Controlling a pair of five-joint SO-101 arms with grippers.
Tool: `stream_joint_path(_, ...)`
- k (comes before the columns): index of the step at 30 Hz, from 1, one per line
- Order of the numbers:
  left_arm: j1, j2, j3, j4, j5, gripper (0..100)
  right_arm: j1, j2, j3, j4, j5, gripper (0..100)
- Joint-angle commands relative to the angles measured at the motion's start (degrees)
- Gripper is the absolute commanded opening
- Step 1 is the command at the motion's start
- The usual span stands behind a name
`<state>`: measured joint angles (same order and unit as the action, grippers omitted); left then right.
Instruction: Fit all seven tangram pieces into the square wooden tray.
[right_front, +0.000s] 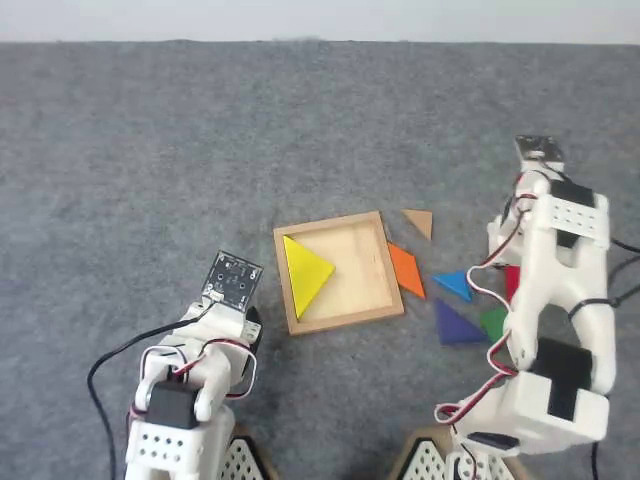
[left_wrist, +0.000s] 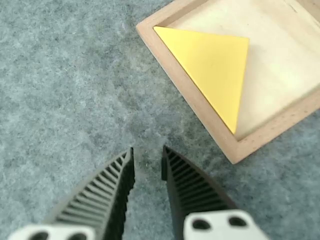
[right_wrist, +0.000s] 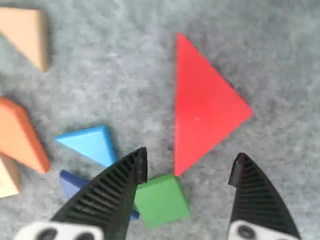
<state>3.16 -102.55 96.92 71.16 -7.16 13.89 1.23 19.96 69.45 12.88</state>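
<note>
Ok, square wooden tray (right_front: 330, 222) sits mid tabletop (right_front: 150, 150), grey felt surface. One piece is in it: yellow triangle (right_front: 303, 272), long edge flat against the tray wall nearest the left arm, apex pointing at the tray's middle, rest of the tray floor bare wood. The other six lie loose on the felt on the right arm's side of the tray: tan triangle (right_front: 420, 221) off the far corner, orange parallelogram (right_front: 406, 268) just beside the tray wall, then light blue triangle (right_front: 454, 284), dark blue triangle (right_front: 456, 325), green square (right_front: 493, 322) and red triangle (right_front: 512, 282), the last partly hidden under the right arm in the high view. Left gripper (left_wrist: 147, 152) hangs over bare felt near a tray corner, only a narrow gap between the fingers, holding nothing. Right gripper (right_wrist: 191, 155) is spread wide and empty above the pieces, straddling the near tip of the red triangle, with the green square just beside that tip and next to one finger (right_wrist: 125, 175); the dark blue triangle is partly covered by that same finger
</note>
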Motion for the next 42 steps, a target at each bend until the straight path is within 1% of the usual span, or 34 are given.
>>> stream_joint_path(1,0.09,-0.09,-0.40,0.26,0.35,9,1.54,0.48,-3.52,-3.12,-0.18,27.8)
stream_joint_path(3,0.09,-0.09,-0.40,0.26,0.35,9,1.54,2.86,-4.75,-3.82,-1.49,28.0)
stream_joint_path(7,0.09,-0.09,-0.40,0.26,0.35,9,2.51,6.73,-9.85,-1.80,0.09,28.0)
stream_joint_path(14,0.09,-0.09,-0.40,0.26,0.35,9,2.59,11.91,-16.26,-0.57,0.18,28.2)
stream_joint_path(19,0.09,-0.09,-0.40,0.26,0.35,9,2.59,14.29,-15.03,-0.84,0.18,30.9)
stream_joint_path(25,0.09,-0.09,-0.40,0.26,0.35,9,1.63,16.04,-14.07,-1.36,0.18,30.9)
stream_joint_path(34,0.09,-0.09,-0.40,0.26,0.35,9,1.27,21.49,-14.24,-5.76,0.44,31.0)
stream_joint_path(37,0.09,-0.09,-0.40,0.26,0.35,9,1.27,23.25,-16.26,-4.70,2.20,30.9)
stream_joint_path(42,0.09,-0.09,-0.40,0.26,0.35,9,1.10,24.66,-17.85,-3.74,2.20,30.7)
